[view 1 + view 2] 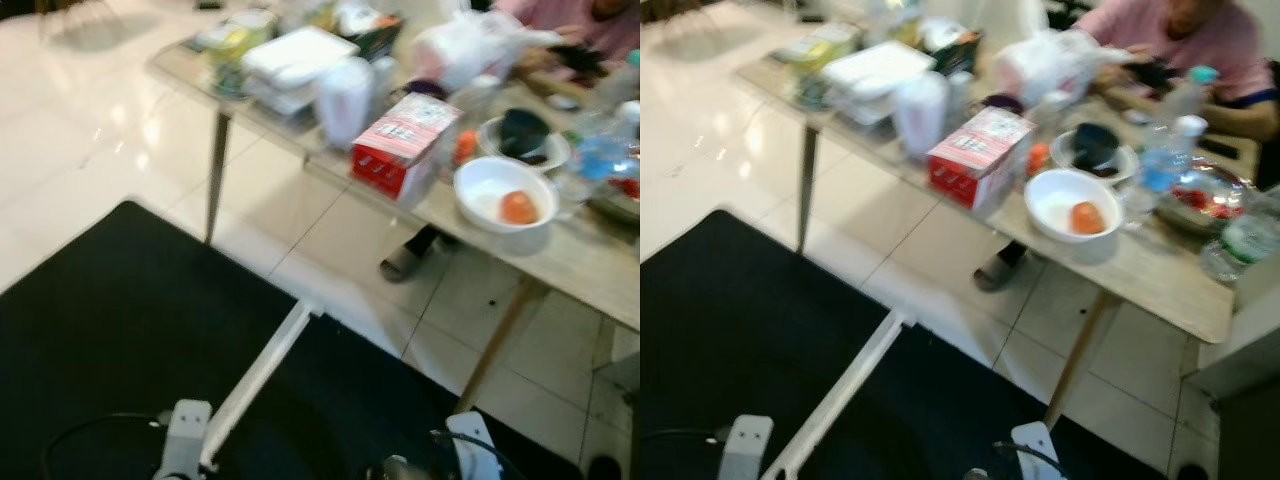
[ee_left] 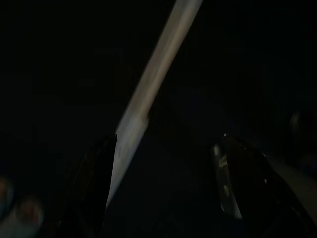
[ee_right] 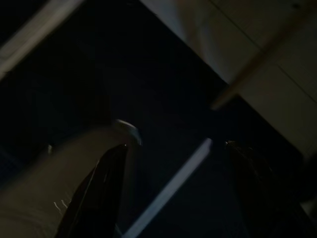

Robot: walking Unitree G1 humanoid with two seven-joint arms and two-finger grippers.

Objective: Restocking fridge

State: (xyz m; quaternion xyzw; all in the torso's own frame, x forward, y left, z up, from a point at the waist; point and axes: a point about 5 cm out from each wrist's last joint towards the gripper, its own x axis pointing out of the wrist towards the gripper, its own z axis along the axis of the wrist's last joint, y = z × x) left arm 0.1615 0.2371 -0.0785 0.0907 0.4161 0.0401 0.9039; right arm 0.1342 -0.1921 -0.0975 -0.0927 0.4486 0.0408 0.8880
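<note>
With both the left claw point(image 2: 163, 183) and right claw point(image 3: 173, 188) hanging spread and empty over the dark mat point(image 1: 110, 340), the white bowl holding an orange fruit point(image 1: 1073, 212) sits far right near the crowded pale wooden surface's point(image 1: 1140, 275) edge, where a blurred approach could knock it off.

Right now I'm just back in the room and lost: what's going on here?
Nothing is being handled yet. The robot faces a cluttered table with both arms hanging low over a black mat, fingers apart and empty. On the table sit a red and white carton and a white bowl holding an orange fruit. A person sits behind it.
</note>
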